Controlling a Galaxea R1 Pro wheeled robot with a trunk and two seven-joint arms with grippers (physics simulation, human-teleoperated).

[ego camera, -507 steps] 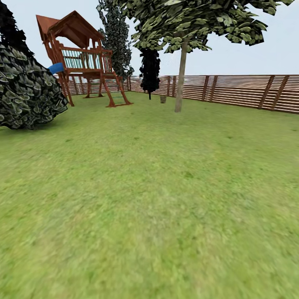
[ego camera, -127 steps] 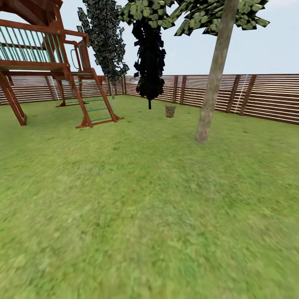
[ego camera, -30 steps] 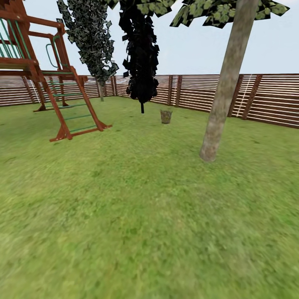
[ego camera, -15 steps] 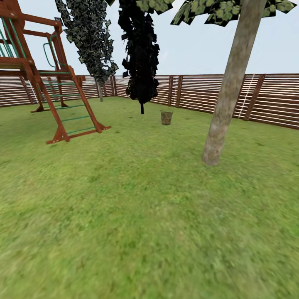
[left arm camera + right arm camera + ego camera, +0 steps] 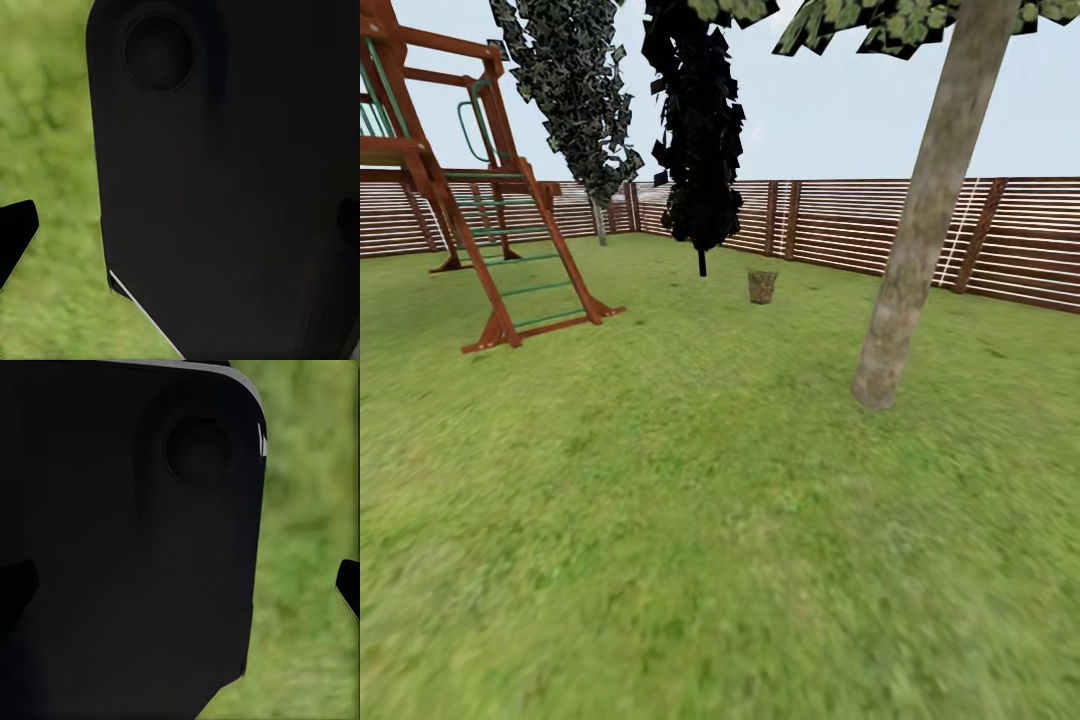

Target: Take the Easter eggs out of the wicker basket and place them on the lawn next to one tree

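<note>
The wicker basket (image 5: 762, 287) stands small and far off on the lawn (image 5: 690, 500), just right of a dark cypress-like tree (image 5: 700, 130) and short of the fence. The Easter eggs are hidden at this distance. The tree (image 5: 918, 240), with its pale mottled leaning trunk, rises nearer on the right. In the left wrist view my left gripper (image 5: 180, 232) hangs open beside a black body panel, over grass. My right gripper (image 5: 180, 585) is likewise open, its dark fingertips (image 5: 349, 589) wide apart with nothing between them.
A wooden playset (image 5: 470, 220) with a green-runged ladder stands at the left. A brown slat fence (image 5: 840, 225) rings the garden at the back. A second dark tree (image 5: 580, 110) grows behind the playset. Open grass stretches from me to the basket.
The whole view has moved forward and slightly left: the pale trunk and the basket look larger and nearer, and the playset has slid toward the left edge. Nothing in the garden itself has moved.
</note>
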